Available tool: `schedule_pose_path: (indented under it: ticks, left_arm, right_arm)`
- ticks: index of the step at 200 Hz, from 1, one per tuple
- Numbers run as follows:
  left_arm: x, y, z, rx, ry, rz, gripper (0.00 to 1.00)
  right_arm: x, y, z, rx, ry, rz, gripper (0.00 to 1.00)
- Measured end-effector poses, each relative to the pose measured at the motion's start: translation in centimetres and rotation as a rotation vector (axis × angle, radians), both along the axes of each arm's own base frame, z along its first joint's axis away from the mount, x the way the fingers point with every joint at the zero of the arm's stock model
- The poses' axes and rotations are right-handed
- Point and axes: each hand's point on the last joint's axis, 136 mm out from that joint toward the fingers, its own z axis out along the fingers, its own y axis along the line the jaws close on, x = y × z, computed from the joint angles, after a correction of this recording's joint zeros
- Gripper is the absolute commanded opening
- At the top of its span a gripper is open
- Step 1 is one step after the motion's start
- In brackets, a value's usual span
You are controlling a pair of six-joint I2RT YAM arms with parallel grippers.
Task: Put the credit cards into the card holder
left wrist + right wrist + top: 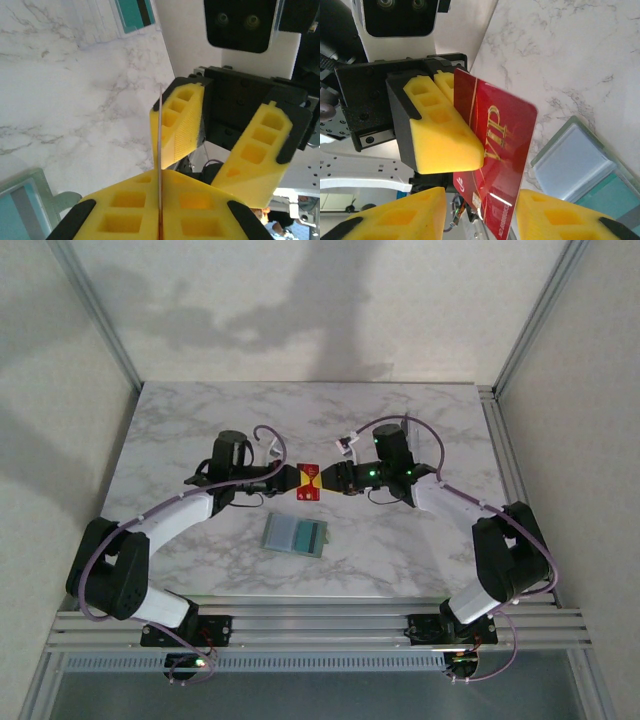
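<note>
A red credit card [308, 481] with gold VIP lettering [500, 135] hangs in the air over the table's middle. My left gripper [290, 480] is shut on it, and in the left wrist view the card shows edge-on [160, 130] between the pressed pads [161, 172]. My right gripper [328, 480] faces it from the other side, its jaws apart [480, 220] around the card's free end without clamping it. The sage card holder [298, 536] lies open on the table below, with a teal card [612, 200] in it.
The marble tabletop [200, 430] has bare room on all sides of the holder. Aluminium frame rails [540, 320] and white walls bound the table. The holder's clear slot panel [580, 160] lies to the left of the teal card.
</note>
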Motion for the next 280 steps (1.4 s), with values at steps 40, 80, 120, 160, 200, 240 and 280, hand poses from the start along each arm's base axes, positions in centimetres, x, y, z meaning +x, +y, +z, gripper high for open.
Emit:
schedule_pose_path:
  ticks: [40,80,120,160,200,240,280]
  left_arm:
    - [-1.0,-0.1,-0.3,-0.018,0.022,-0.037,0.09]
    - [-1.1,-0.2,-0.2,-0.029,0.019,-0.046,0.10]
    - [-1.0,-0.1,-0.2,-0.032,0.029,-0.041,0.08]
    - [-1.2,0.0,-0.2,-0.041,0.035,-0.052,0.08]
    - [-1.6,-0.1,-0.1,-0.050,0.040,-0.071,0.04]
    - [-2.0,-0.2,0.3,-0.055,0.023,-0.088,0.00]
    - [-3.0,-0.9,0.7,-0.058,-0.015,-0.132,0.00]
  right_arm:
    - [-0.1,0.2,0.0,0.020,0.014,0.011,0.28]
    - [0.1,0.1,-0.2,0.038,0.033,-0.008,0.15]
    - [-0.1,0.2,-0.1,0.063,0.043,0.002,0.29]
    - [-0.5,0.2,0.2,0.082,0.043,0.026,0.28]
    - [-0.8,0.3,0.0,0.087,0.061,0.046,0.25]
    - [-1.6,0.5,0.2,0.095,0.066,0.085,0.31]
    - [-2.7,0.5,0.4,0.092,0.059,0.119,0.23]
